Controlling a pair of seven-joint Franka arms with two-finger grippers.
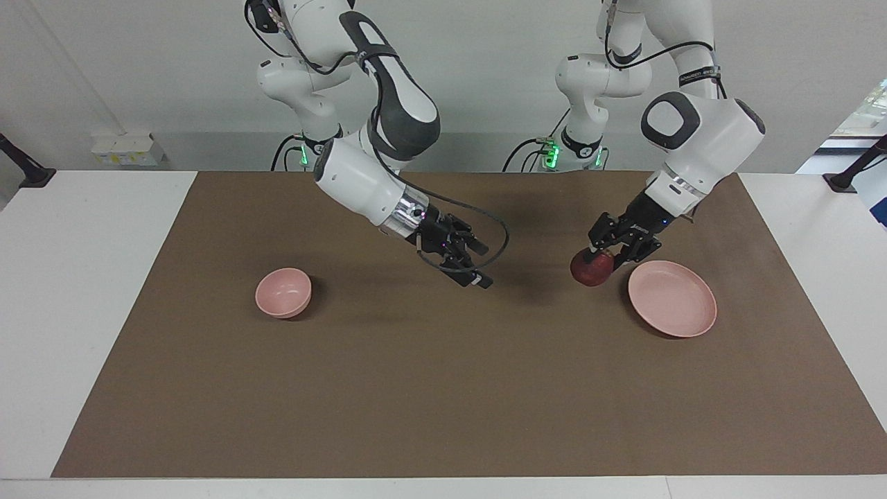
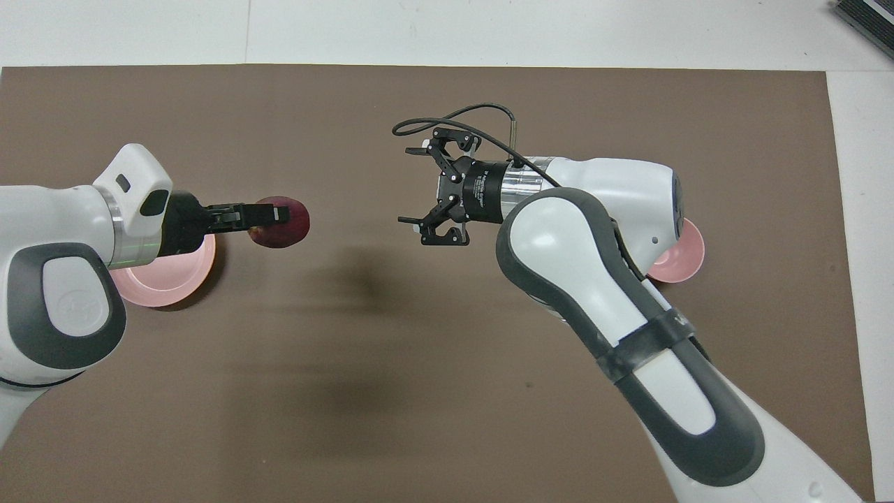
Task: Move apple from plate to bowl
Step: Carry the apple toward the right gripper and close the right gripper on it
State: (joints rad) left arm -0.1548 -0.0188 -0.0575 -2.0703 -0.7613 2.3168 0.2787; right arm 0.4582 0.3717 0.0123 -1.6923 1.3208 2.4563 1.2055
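My left gripper [image 1: 600,259] is shut on the dark-red apple [image 1: 590,272] and holds it in the air over the brown mat, just off the plate's rim toward the table's middle. It also shows in the overhead view [image 2: 267,215] with the apple [image 2: 286,225]. The pale-pink plate [image 1: 673,299] lies bare at the left arm's end; in the overhead view [image 2: 178,279] the left arm hides part of it. My right gripper [image 1: 480,266] is open and empty over the mat's middle, its fingers turned toward the apple [image 2: 413,187]. The pink bowl [image 1: 283,292] stands empty at the right arm's end, partly under the right arm [image 2: 683,253].
A brown mat [image 1: 429,388] covers most of the white table [image 1: 76,291]. A black cable [image 2: 454,115] loops off the right wrist. A gap of bare mat separates the two grippers.
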